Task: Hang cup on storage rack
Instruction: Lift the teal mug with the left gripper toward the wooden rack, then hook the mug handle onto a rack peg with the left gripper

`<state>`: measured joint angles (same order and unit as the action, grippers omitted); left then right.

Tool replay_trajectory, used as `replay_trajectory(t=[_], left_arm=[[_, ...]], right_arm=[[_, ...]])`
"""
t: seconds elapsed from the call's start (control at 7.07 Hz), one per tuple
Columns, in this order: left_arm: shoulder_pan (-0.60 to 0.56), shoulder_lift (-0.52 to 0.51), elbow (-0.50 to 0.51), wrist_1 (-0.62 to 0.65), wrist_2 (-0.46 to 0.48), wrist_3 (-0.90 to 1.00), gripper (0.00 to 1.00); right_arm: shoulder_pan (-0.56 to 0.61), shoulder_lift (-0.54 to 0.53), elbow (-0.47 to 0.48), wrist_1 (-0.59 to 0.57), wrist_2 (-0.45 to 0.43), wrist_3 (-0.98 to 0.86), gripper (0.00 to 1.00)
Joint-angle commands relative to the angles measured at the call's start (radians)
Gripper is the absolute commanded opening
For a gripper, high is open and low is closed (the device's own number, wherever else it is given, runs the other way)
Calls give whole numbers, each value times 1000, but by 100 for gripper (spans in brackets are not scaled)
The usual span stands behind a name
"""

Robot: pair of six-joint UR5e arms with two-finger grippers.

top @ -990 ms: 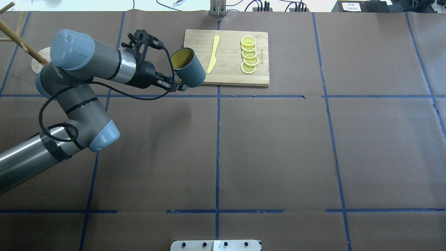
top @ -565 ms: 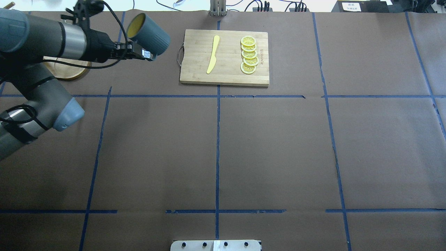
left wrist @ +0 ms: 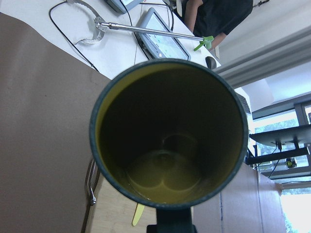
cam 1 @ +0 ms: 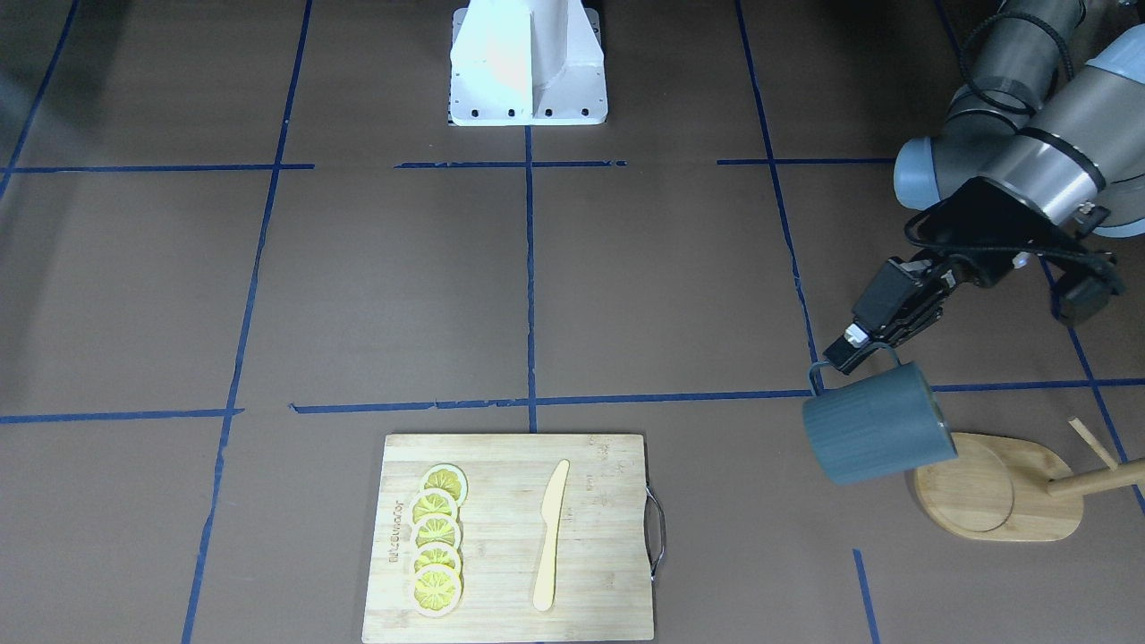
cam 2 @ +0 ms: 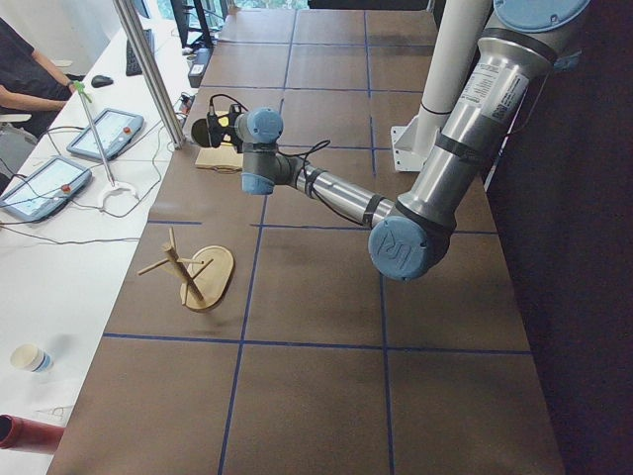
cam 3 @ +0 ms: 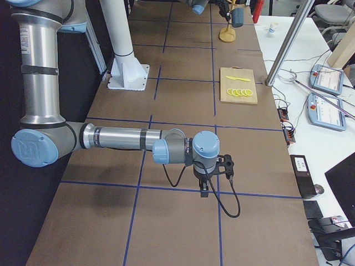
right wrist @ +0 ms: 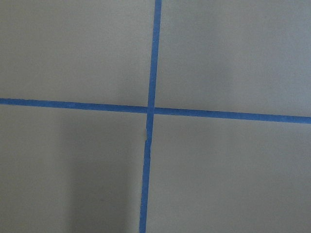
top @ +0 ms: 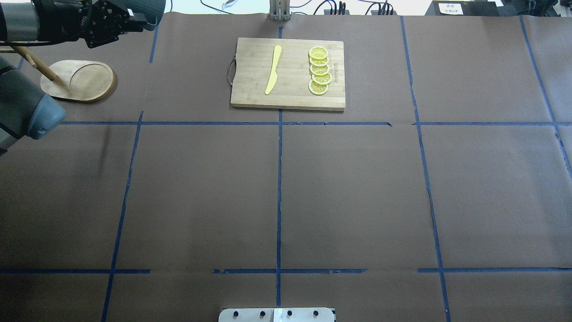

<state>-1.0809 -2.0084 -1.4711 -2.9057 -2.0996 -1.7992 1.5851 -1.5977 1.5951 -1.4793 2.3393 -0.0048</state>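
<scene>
The dark grey-teal cup is tilted on its side in the air, its mouth towards the storage rack's post. My left gripper is shut on the cup's handle. The cup hangs between the rack and the cutting board. In the overhead view the cup and left gripper are at the top left edge, beyond the rack. The left wrist view looks into the cup's yellow inside. My right gripper hangs low over the table far from the rack; I cannot tell its state.
A rectangular cutting board with a metal handle, a yellow knife and several lemon slices lies at the far middle of the table. Thin pegs stick out from the rack's post. Operators' desks lie beyond the far edge.
My left arm has carried the cup from beside the cutting board to the left and farther back, towards the rack. The rack's base is now uncovered in the overhead view.
</scene>
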Motion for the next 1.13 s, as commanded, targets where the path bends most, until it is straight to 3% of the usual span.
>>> replay_trajectory(t=[0.0, 0.42, 0.57, 0.71, 0.99], left_arm=[[-36, 5, 78, -204, 10, -220, 0], [-65, 89, 144, -481, 186, -570, 0], [-68, 132, 147, -579, 299, -700, 0], [-67, 164, 170, -655, 366, -747, 0], [-60, 157, 266, -724, 403, -776, 0]], right_arm=[[1, 1, 0, 1, 0, 0, 100], [1, 1, 0, 1, 0, 0, 100], [1, 2, 0, -1, 0, 0, 100], [1, 2, 3, 1, 0, 0, 100], [1, -4, 28, -1, 0, 0, 100]])
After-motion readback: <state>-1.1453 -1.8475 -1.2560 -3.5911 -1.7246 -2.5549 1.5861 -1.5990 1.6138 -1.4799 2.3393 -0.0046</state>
